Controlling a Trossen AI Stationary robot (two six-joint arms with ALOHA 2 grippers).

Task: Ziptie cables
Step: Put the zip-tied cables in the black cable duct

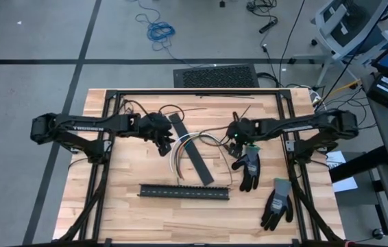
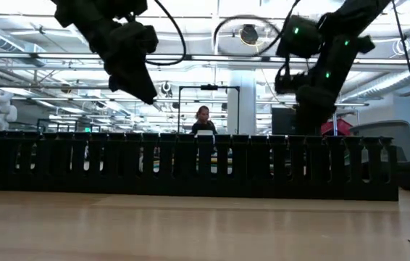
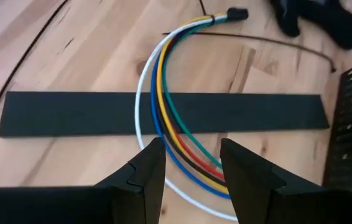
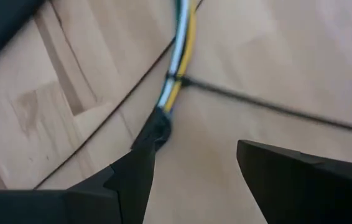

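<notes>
The cables [image 3: 163, 93] lie on the table as a curved bundle of white, blue, yellow, green, red and dark wires, draped over the flat black strip [image 3: 70, 113] that runs diagonally near the middle of the table [image 1: 112, 206]. One end of the bundle already looks bound: a thin dark tie [image 4: 238, 96] crosses it just before the black end piece [image 4: 158, 127], its long tail trailing away across the wood. The rest fans out loose where it crosses the strip, so I would say one tie is on and the far end is not yet gathered. The left gripper [image 3: 191, 163] hangs well above the table to the left of the bundle, on the near side of the strip, fingers parted with the wires showing between them but nothing pinched. The right gripper [image 4: 191, 165] hovers over the tied end, its fingers also apart and holding nothing. Beyond the strip toward the table's front edge sits the black slotted cable duct [image 1: 184, 192], and two work gloves [image 1: 249, 168] lie off to the right of the strip.
</notes>
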